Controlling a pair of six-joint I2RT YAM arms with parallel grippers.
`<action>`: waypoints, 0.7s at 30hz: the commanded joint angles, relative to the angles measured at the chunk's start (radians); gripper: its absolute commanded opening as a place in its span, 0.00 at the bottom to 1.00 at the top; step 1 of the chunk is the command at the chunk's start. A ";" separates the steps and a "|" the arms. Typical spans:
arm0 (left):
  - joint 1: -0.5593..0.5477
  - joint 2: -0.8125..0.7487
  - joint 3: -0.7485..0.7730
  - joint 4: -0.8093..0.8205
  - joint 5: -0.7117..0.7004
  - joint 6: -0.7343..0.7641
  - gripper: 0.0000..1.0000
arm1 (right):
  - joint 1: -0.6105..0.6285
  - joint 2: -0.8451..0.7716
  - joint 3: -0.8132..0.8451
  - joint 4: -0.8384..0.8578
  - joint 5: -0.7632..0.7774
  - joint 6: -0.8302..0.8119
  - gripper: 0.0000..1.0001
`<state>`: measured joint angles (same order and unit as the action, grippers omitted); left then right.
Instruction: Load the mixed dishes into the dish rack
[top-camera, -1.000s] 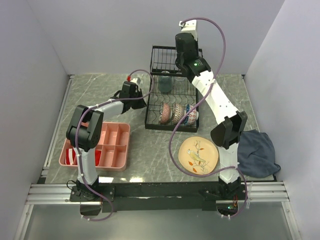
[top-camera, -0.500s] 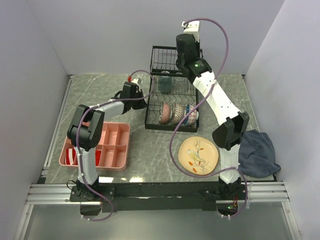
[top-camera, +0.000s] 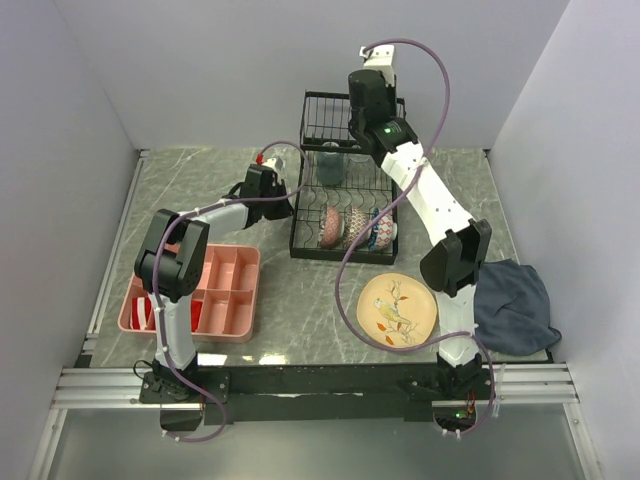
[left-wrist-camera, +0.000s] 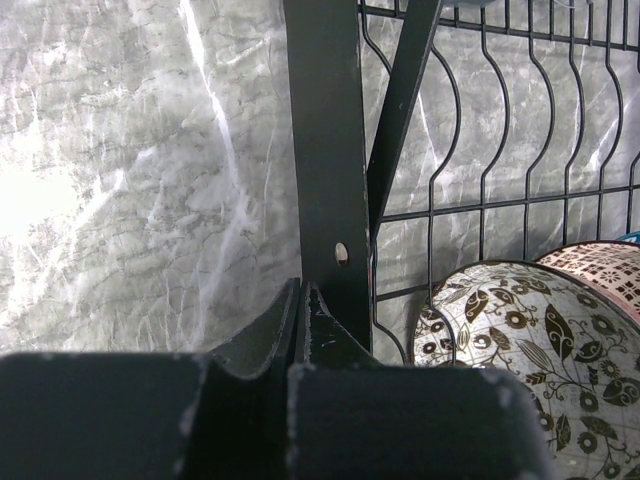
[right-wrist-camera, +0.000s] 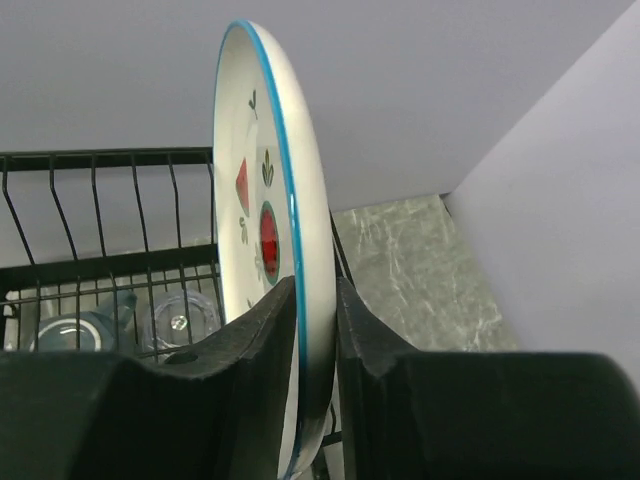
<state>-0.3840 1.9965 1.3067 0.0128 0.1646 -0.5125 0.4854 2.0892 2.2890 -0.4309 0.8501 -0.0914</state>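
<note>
One dish is left out of the rack nearest the arm bases: the tan plate (top-camera: 398, 309), painted with a bird, lies flat on the surface (top-camera: 200, 190) beside the dark cloth (top-camera: 512, 303). To the left, the pink compartment tray (top-camera: 222, 293) has not been shifted over the last second. Farther back, three patterned dishes are stood on edge in the lower slots of the dish rack (top-camera: 345, 205); the white bowl with brown leaf pattern (left-wrist-camera: 510, 360) is seen closest to the left end effector (left-wrist-camera: 300, 330), which is clenched with nothing between its fingers and is pressed against the rack's corner post, apparently to steady the frame. Its place has stayed the same. Farthest back, the white plate with red watermelon slices (right-wrist-camera: 265, 250) is held upright by its rim in the right end effector (right-wrist-camera: 315, 350), above the rack's upper shelf. The one change is slight: the right arm has been drawn a little leftward, and the fingers appear to have eased somewhat, though the plate is still gripped. This is judged to mean that a release into the upper tier is near; afterwards only the tan plate would remain.
</note>
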 joint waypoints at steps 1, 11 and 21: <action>-0.036 -0.002 -0.009 0.055 0.087 -0.003 0.01 | 0.005 -0.061 -0.002 0.007 0.018 -0.008 0.30; -0.056 -0.007 -0.041 0.061 0.099 -0.020 0.01 | 0.088 -0.325 -0.120 -0.061 -0.120 0.007 1.00; -0.070 -0.030 0.017 0.009 0.053 0.077 0.01 | -0.048 -0.840 -0.708 -0.213 -0.565 -0.068 1.00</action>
<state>-0.4053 1.9965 1.2705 0.0002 0.1505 -0.4641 0.5400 1.4456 1.7817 -0.5320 0.5980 -0.1204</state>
